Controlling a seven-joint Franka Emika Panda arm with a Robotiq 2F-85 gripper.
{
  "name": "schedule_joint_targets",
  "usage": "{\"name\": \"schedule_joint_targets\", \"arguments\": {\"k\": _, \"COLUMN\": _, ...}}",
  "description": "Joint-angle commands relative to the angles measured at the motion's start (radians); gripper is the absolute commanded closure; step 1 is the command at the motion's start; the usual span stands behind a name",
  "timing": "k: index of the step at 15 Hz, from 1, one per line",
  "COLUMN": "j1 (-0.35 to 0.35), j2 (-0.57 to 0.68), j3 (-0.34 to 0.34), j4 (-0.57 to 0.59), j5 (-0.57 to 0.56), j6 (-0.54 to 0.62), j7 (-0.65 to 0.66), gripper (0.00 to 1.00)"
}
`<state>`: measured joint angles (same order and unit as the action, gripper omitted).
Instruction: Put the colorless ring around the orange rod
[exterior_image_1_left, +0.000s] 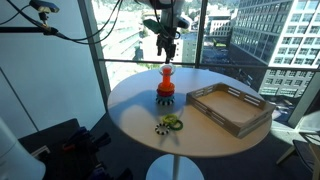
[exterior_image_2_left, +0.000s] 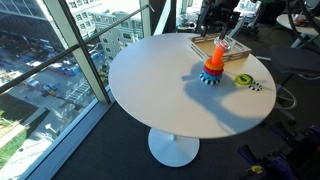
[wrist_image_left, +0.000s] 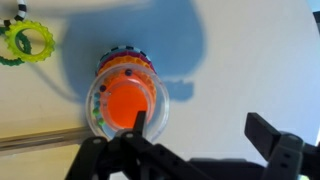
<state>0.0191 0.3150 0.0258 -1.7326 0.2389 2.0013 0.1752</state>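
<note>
The orange rod (wrist_image_left: 128, 103) stands upright on the round white table, with dark and coloured rings stacked at its foot. It shows in both exterior views (exterior_image_1_left: 165, 82) (exterior_image_2_left: 214, 66). In the wrist view, seen from above, the colorless ring (wrist_image_left: 163, 110) is a see-through rim encircling the rod's top. My gripper (wrist_image_left: 200, 130) is open. Its left finger is at the ring's edge and its right finger is over bare table. In the exterior views the gripper (exterior_image_1_left: 165, 50) (exterior_image_2_left: 223, 40) hangs just above the rod.
A green ring (wrist_image_left: 31, 38) lies with a dark ring near the table edge (exterior_image_1_left: 168, 124) (exterior_image_2_left: 245, 81). A light wooden tray (exterior_image_1_left: 232, 110) sits beside the rod. Windows stand close behind the table (exterior_image_1_left: 130, 100).
</note>
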Motion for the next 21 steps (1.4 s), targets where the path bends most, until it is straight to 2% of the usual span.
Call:
{"name": "schedule_joint_targets", "arguments": {"k": 1, "j1": 0.002, "j2": -0.005, "j3": 0.003, "j4": -0.015, "j5": 0.012, "j6": 0.033, "j7": -0.005, "gripper": 0.0}}
{"name": "schedule_joint_targets", "arguments": {"k": 10, "j1": 0.004, "j2": 0.004, "j3": 0.005, "j4": -0.024, "j5": 0.016, "j6": 0.059, "j7": -0.008, "gripper": 0.0}}
{"name": "schedule_joint_targets", "arguments": {"k": 21, "j1": 0.007, "j2": -0.028, "j3": 0.015, "j4": -0.047, "j5": 0.02, "j6": 0.031, "j7": -0.007, "gripper": 0.0}}
